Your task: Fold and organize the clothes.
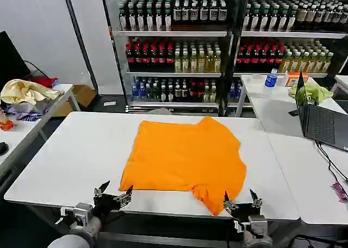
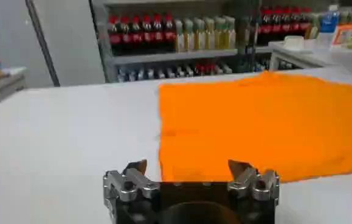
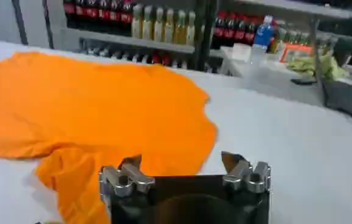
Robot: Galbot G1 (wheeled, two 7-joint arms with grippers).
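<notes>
Orange T-shirt (image 1: 185, 158) spread flat on white tabletop (image 1: 76, 155), just ahead of and between both grippers, likely laid out for folding; left gripper (image 1: 113, 193) at its near corner, fingers apart, empty; right gripper (image 1: 240, 200) beside sleeve lying on the tabletop, fingers apart, empty; laptop (image 1: 321, 123) beyond right gripper, well apart; nothing blocking the reach.
</notes>
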